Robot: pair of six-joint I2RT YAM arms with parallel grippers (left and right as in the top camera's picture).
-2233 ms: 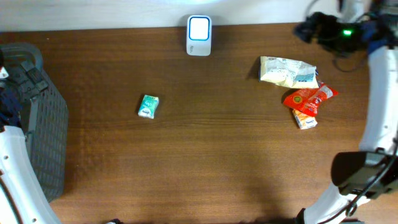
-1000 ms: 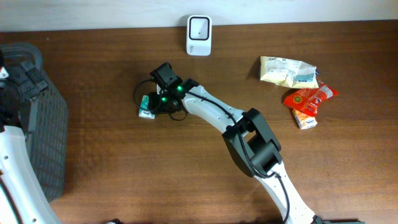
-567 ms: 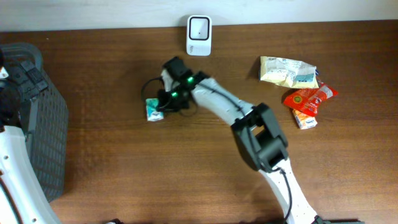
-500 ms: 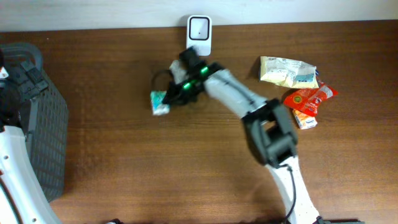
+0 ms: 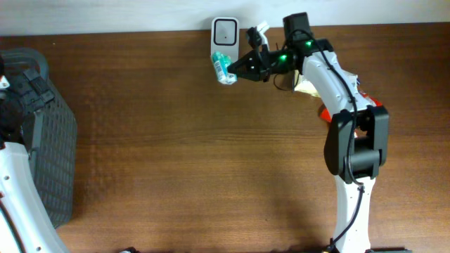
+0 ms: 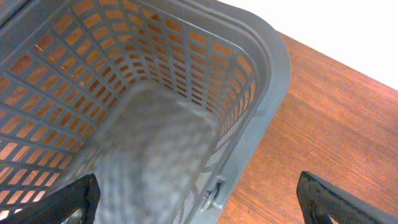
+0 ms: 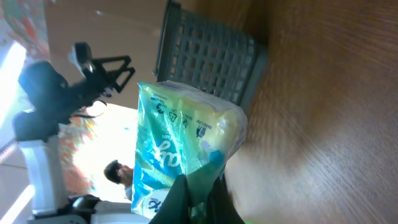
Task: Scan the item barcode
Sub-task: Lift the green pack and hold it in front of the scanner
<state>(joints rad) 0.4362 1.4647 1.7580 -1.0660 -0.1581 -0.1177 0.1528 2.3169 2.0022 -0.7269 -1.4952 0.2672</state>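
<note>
Step in hand: presentation to scanner. Teal packet (image 5: 222, 68) clenched in right end effector (image 5: 233, 69), lifted off tabletop (image 5: 176, 176), just in front of white scanner (image 5: 225, 29). Next, probably: barcode face turned toward scanner window and held steady; barcode side visible from overhead. Left end effector (image 6: 205, 202) released wide above grey basket (image 6: 261, 74). White script and small symbols on packet, unreadable.

We see overhead view bright, evenly lit, sharp. Left wrist view: basket (image 6: 273, 62) floor blurred, top-right corner blown white. Right wrist view: packet (image 7: 180, 149) sharp, backlit; bench (image 7: 336, 124) smeared.
</note>
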